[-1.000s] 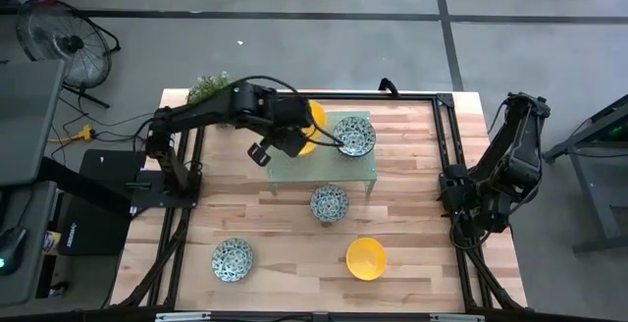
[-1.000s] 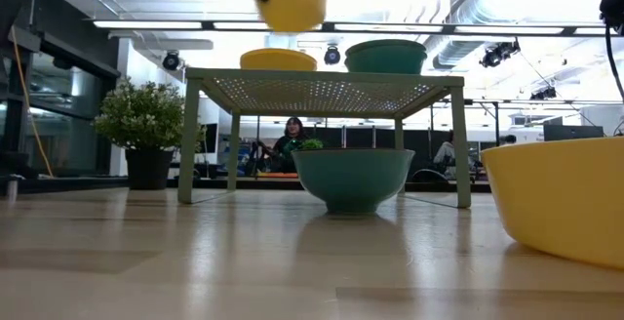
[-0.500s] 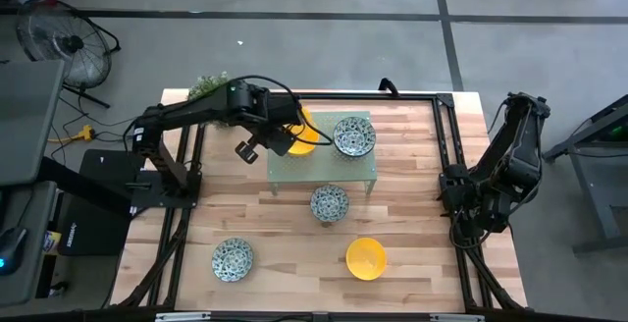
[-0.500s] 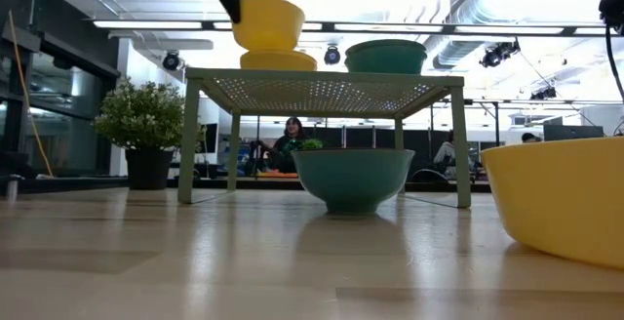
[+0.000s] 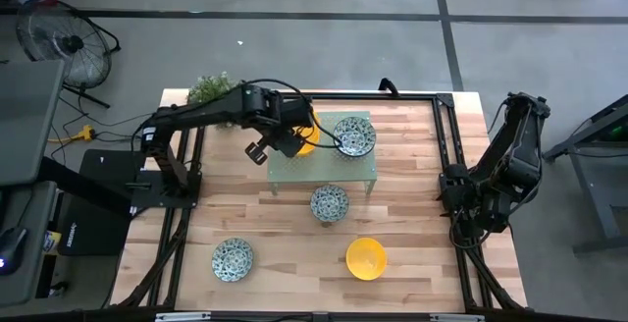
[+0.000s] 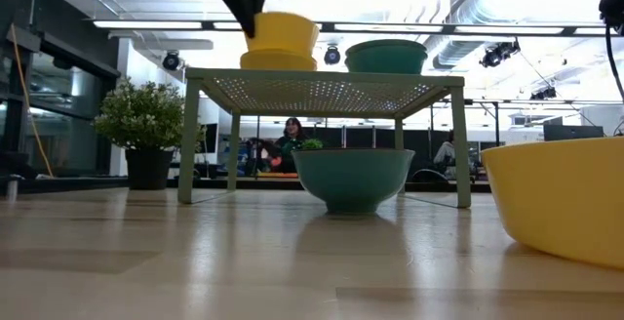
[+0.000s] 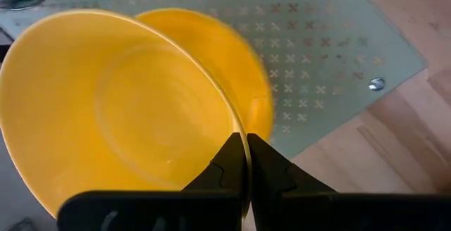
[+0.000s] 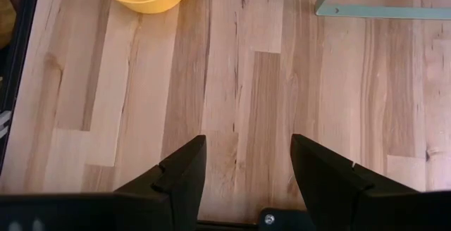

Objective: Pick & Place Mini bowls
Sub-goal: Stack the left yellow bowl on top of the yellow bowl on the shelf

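Observation:
My left gripper (image 5: 278, 137) is over the pale green stand (image 5: 324, 165) and is shut on a yellow mini bowl (image 6: 281, 31). That bowl sits at the mouth of a second yellow bowl (image 6: 278, 60), which stands on the stand's top. A patterned bowl (image 5: 354, 136) stands beside them on the stand. Another patterned bowl (image 5: 330, 203) sits on the table at the stand's near edge. A third patterned bowl (image 5: 233, 259) and a yellow bowl (image 5: 365, 258) rest near the table's near edge. My right gripper (image 8: 246, 143) waits open at the table's right side. My left gripper (image 7: 244, 146) pinches the rim (image 7: 236, 129) of the upper yellow bowl, one finger inside the bowl and one outside. The fingers come from above, slanting from the table's left. The bowl's bottom reaches into the lower yellow bowl (image 7: 243, 65); whether it rests there I cannot tell.
A small leafy plant (image 5: 211, 88) stands at the table's far left corner. Black frame rails (image 5: 446, 145) run along the table's sides. Bare wood lies between the stand and the right arm (image 5: 491, 180). People sit in the room beyond the table in the low view.
My left gripper, shut on the yellow bowl all along, has come down from well above the stand. It swung toward the table's left and then back right. The bowl now meets the yellow bowl on the stand.

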